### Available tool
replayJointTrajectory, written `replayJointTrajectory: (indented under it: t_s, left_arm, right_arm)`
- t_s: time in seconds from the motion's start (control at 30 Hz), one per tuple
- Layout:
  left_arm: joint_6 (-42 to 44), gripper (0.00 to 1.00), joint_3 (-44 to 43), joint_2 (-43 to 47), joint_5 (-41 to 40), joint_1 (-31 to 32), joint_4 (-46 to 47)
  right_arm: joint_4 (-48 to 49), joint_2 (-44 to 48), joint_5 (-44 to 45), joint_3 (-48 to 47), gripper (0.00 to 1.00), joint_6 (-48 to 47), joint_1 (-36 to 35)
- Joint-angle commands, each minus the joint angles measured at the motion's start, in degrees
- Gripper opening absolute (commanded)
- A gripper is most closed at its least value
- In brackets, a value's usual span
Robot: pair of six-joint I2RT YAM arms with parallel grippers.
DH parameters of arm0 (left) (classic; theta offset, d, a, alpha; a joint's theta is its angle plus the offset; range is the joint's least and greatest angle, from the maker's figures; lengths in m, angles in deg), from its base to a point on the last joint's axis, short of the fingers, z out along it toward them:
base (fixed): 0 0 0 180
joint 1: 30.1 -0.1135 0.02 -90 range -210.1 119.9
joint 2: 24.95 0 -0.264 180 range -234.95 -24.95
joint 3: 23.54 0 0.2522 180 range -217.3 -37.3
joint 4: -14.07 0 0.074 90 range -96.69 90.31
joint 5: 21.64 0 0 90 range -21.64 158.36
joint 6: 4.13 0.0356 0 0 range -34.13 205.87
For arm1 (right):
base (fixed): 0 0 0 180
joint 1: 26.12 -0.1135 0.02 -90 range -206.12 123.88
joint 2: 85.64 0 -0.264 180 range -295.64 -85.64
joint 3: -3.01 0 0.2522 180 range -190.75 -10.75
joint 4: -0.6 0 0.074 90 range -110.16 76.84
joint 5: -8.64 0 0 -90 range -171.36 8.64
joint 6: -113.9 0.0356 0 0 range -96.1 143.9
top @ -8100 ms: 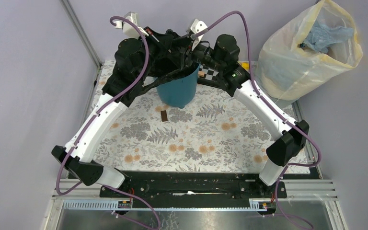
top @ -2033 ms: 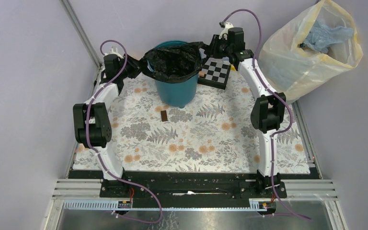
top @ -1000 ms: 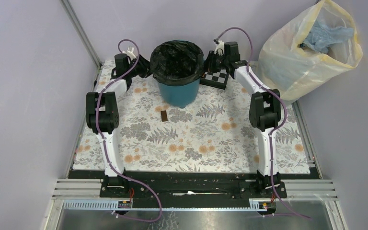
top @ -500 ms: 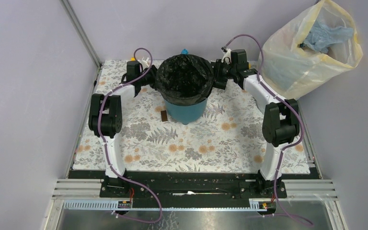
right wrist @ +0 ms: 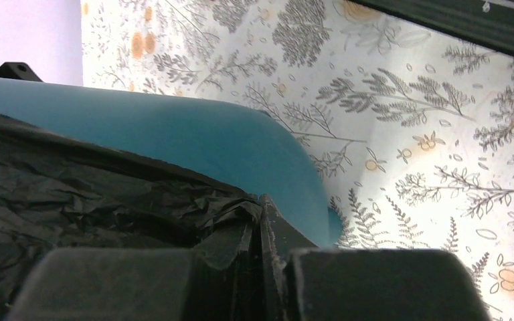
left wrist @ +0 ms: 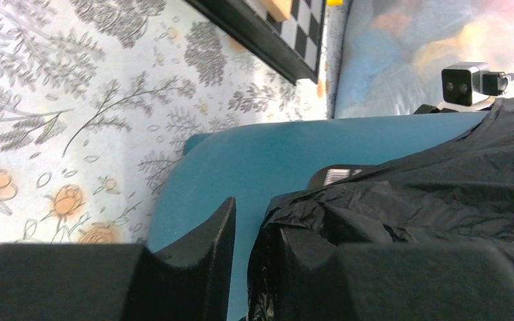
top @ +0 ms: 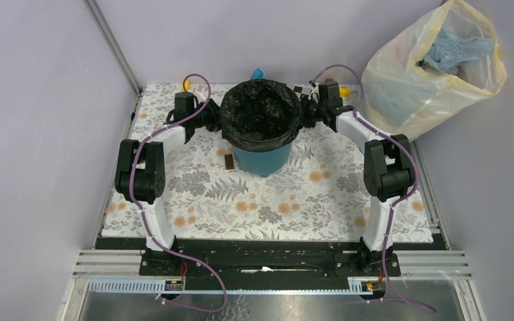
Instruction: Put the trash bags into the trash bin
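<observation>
The teal trash bin (top: 262,155) stands upright at the back middle of the flowered cloth. A glossy black trash bag (top: 260,115) lines it, its hem folded out over the rim. My left gripper (top: 212,119) is at the bin's left side. In the left wrist view its jaws (left wrist: 254,224) stand slightly apart, the teal wall (left wrist: 261,157) shows in the gap, and bag film (left wrist: 428,194) drapes over one finger. My right gripper (top: 307,114) is at the bin's right side. There it (right wrist: 263,215) is shut on the bag's hem (right wrist: 73,194) against the bin wall (right wrist: 194,134).
A large translucent sack (top: 432,73) with blue contents sits at the back right. A small brown piece (top: 229,161) lies on the cloth just left of the bin's base. A checkerboard (left wrist: 288,33) lies behind the bin. Grey walls close in on the left and back.
The bin with the bag over it has shifted right and toward the near side, both arms moving with it. The bag's hem now sits lower over the rim. The right gripper has narrowed; the left has opened slightly.
</observation>
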Motion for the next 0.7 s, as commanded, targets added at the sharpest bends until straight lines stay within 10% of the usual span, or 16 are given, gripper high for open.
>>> replayJointTrajectory:
  t_s: [0.0,0.67]
  left_arm:
    - [-0.59,0.27,4.6,3.31,-2.67,1.07,4.44]
    - [-0.37,0.38,11.45,12.11,-7.04,1.17,5.24]
  right_arm:
    - [3.95,0.22,-0.35,2.68,0.09,2.88,-0.64]
    - [1.85,10.1,6.01,10.2,0.49,-0.2,-0.44]
